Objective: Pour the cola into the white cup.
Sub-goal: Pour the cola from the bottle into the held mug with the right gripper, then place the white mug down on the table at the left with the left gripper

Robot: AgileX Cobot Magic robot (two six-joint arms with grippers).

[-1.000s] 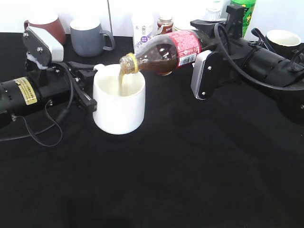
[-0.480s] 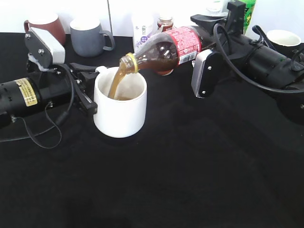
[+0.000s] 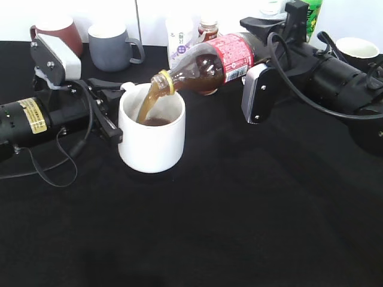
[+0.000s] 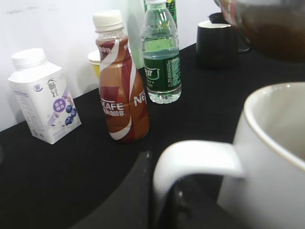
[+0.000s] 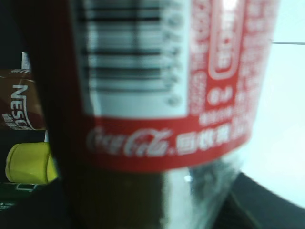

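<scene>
The cola bottle (image 3: 209,64) lies tilted, mouth down to the left, over the white cup (image 3: 152,140). A brown stream runs from its mouth into the cup, and dark liquid shows inside. My right gripper (image 3: 254,57) is shut on the bottle's labelled body, which fills the right wrist view (image 5: 157,109). My left gripper (image 3: 111,110) is shut on the cup's loop handle (image 4: 190,160); its dark fingers sit on both sides of the handle in the left wrist view. The cup's rim (image 4: 267,119) shows at the right there.
At the back stand a maroon mug (image 3: 57,30), a grey mug (image 3: 114,45), a white milk carton (image 4: 43,102), a Nescafe bottle (image 4: 121,90), a green-labelled water bottle (image 4: 162,57) and a black cup (image 3: 356,51). A yellow cup (image 5: 28,164) shows in the right wrist view.
The bottle has tipped a little further and the stream has grown from a trickle to a steady flow. Brown liquid has risen in the cup. The left arm has stayed still.
</scene>
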